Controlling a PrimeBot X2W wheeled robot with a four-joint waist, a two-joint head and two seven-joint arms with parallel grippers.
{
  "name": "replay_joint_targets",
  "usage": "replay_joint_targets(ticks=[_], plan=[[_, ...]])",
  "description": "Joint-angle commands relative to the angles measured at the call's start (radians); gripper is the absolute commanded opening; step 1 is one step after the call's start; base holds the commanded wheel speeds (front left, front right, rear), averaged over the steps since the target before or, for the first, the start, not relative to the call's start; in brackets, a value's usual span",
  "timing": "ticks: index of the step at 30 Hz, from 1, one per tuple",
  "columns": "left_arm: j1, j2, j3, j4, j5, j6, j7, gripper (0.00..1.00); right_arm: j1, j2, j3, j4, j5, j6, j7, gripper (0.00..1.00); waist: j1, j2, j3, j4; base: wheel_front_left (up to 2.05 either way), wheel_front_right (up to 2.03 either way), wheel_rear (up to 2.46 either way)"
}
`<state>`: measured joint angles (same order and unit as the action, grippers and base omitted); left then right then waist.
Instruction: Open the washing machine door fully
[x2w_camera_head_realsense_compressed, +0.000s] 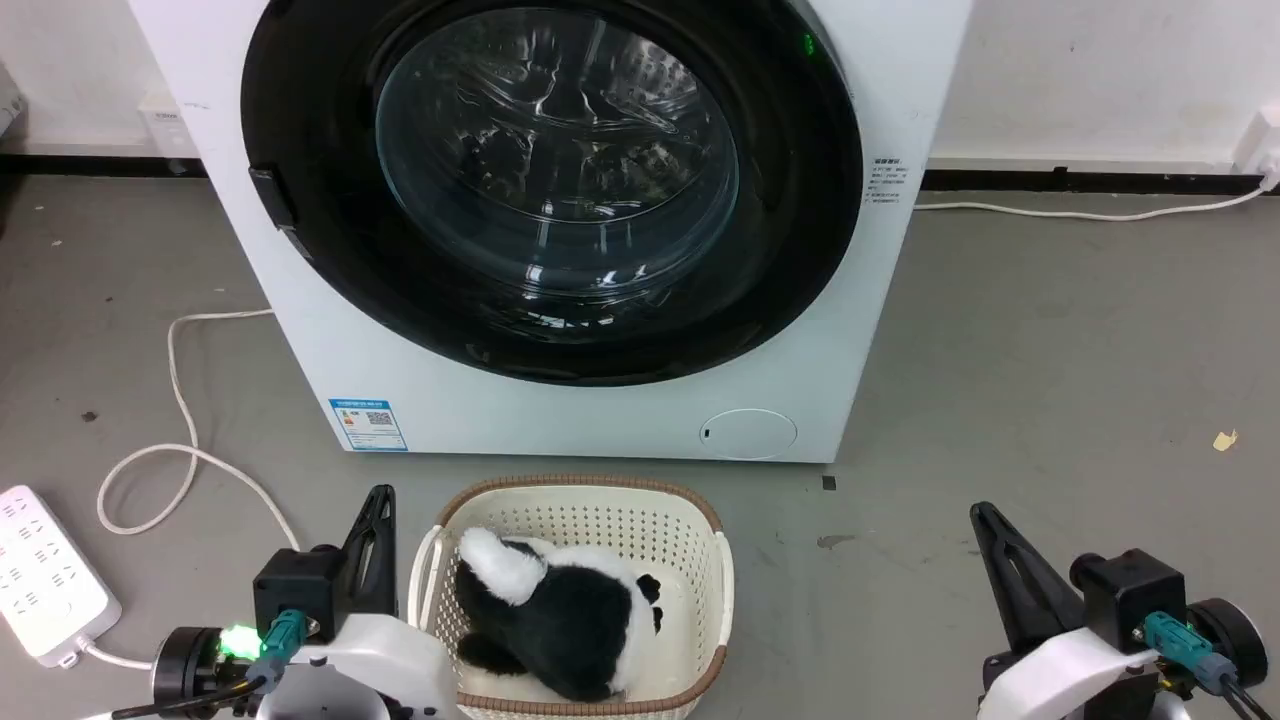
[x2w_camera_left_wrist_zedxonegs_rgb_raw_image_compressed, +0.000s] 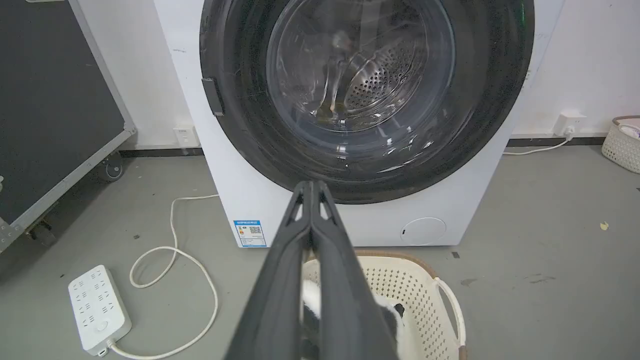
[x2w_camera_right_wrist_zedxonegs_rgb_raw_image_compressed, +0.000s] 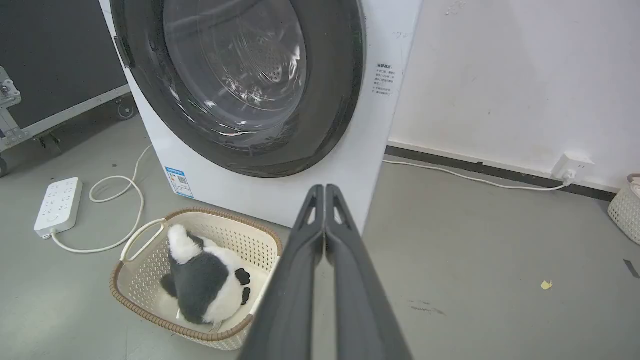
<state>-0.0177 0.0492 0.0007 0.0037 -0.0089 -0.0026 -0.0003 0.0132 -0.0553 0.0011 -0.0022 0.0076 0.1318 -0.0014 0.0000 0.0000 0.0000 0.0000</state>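
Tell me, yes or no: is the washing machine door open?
No. The washing machine door lies flat against the white machine front, with no gap showing at its rim.

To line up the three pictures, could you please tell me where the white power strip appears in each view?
Head view: power strip at the lower left edge.
Left wrist view: lower left, on the floor.
Right wrist view: left edge, mid-height.
Shared landmark: blue label low on the washing machine's front.
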Motion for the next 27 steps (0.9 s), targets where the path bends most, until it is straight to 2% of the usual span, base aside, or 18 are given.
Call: replay_joint_targets(ticks=[1,27], plan=[[0.018,0.001,-0.001,-0.004,0.009,0.003,0.0,0.0,-0.013,0.005,-0.001,0.002,-0.008,-0.001,0.001,0.0,0.0,0.0,0.0,0.0,0.0,0.0,0.0],[0.018,0.001,-0.001,-0.004,0.009,0.003,0.0,0.0,-0.013,0.005,-0.001,0.002,-0.008,-0.001,0.001,0.0,0.0,0.0,0.0,0.0,0.0,0.0,0.0]])
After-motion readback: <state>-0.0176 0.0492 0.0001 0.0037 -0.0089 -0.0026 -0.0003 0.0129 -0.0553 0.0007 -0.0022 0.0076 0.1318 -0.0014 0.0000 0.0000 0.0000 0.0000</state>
